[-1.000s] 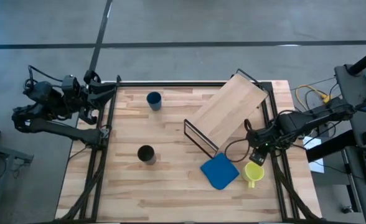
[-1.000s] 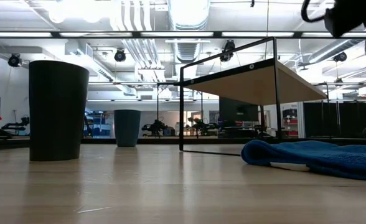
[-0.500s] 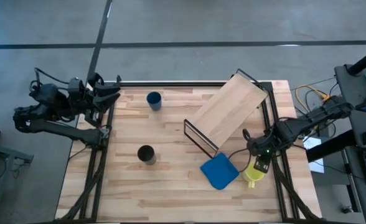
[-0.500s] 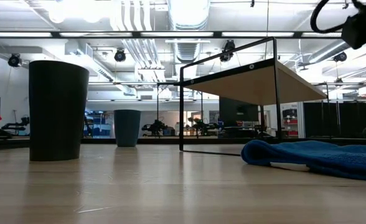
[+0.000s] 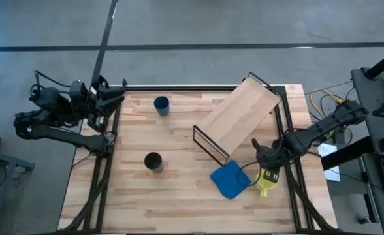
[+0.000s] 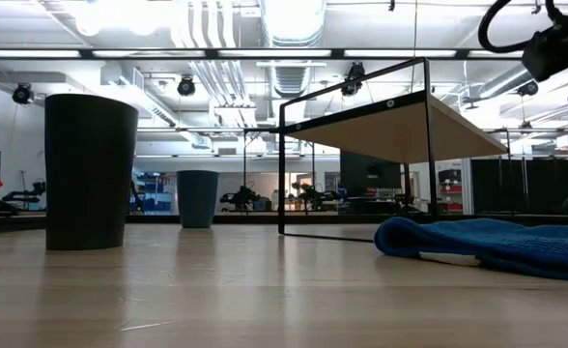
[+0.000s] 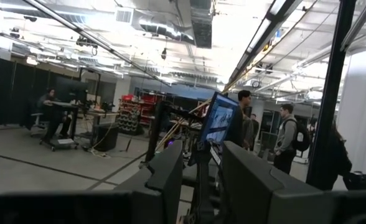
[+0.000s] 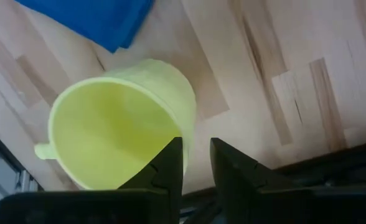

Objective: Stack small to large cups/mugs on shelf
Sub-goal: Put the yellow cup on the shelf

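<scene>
Right hand [image 5: 268, 172] has dropped over yellow mug [image 5: 266, 183] near table edge [image 5: 295, 189].

Right gripper [image 5: 269, 171] is moving in over the yellow mug [image 5: 265, 182] at the near right of the table, having started beside the shelf's right end; its narrowly parted fingers [image 8: 170, 163] are now straddling the mug's rim. Left gripper [image 5: 107, 101] is staying still at the far-left table corner.
</scene>
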Controlling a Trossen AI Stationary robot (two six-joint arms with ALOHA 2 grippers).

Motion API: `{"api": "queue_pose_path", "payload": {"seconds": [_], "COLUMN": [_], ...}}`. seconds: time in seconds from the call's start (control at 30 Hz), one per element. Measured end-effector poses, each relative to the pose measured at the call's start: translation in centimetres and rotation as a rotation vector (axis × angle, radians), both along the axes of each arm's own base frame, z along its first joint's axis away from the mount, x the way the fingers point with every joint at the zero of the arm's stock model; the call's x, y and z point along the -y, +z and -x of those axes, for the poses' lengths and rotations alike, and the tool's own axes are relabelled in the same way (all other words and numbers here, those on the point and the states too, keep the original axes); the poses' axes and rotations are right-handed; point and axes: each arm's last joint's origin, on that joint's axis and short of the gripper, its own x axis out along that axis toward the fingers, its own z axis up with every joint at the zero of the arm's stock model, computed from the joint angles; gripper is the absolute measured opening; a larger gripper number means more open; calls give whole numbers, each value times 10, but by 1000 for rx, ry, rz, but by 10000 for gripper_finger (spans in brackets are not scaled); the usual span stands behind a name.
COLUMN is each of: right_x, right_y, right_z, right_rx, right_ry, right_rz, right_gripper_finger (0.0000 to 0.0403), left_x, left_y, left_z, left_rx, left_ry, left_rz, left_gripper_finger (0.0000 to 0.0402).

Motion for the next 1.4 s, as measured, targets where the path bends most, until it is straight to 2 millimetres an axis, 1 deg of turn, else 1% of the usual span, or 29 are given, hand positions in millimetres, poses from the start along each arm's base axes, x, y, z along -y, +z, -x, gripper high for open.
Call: {"api": "queue_pose_path", "payload": {"seconds": [0.43, 0.53, 0.6, 0.63, 0.7, 0.77, 0.83, 0.93, 1.07, 1.17, 1.23, 1.3, 1.37, 1.4], "right_x": [-4, -4, -4, -4, -6, -8, -10, -12, -11, -7, -2, 5, 12, 15], "right_y": [-11, -13, -14, -13, -7, 6, 25, 60, 112, 148, 166, 181, 191, 195], "right_z": [-7, -8, -9, -9, -11, -15, -19, -23, -29, -29, -25, -19, -14, -15], "right_rx": [-54, -64, -66, -66, -46, -2, 55, 142, 355, 515, 558, 549, 498, 491], "right_ry": [26, 26, 25, 25, 22, 14, 4, -2, 64, 101, 121, 127, 152, 172], "right_rz": [34, 39, 40, 40, 28, 1, -30, -64, -33, 60, 164, 281, 391, 432], "right_gripper_finger": [74, 56, 30, 19, 13, 11, 10, 10, 10, 9, 9, 9, 9, 9], "left_x": [0, 0, 0, 0, 0, 0, 0, 0, 0, 0, 0, 0, 0, 0], "left_y": [1, 1, 2, 2, 3, 3, 3, 4, 4, 4, 5, 4, 4, 4], "left_z": [0, 0, 1, 1, 2, 3, 3, 3, 4, 3, 3, 2, 2, 2], "left_rx": [18, 19, 22, 24, 27, 30, 37, 39, 47, 46, 47, 46, 49, 48], "left_ry": [0, -1, 0, -1, -1, -1, -1, 0, 0, 0, -1, 0, -1, 0], "left_rz": [1, 1, 2, 2, 2, 2, 3, 3, 4, 4, 4, 4, 4, 4], "left_gripper_finger": [100, 100, 100, 100, 100, 100, 100, 100, 100, 100, 100, 100, 100, 100]}}
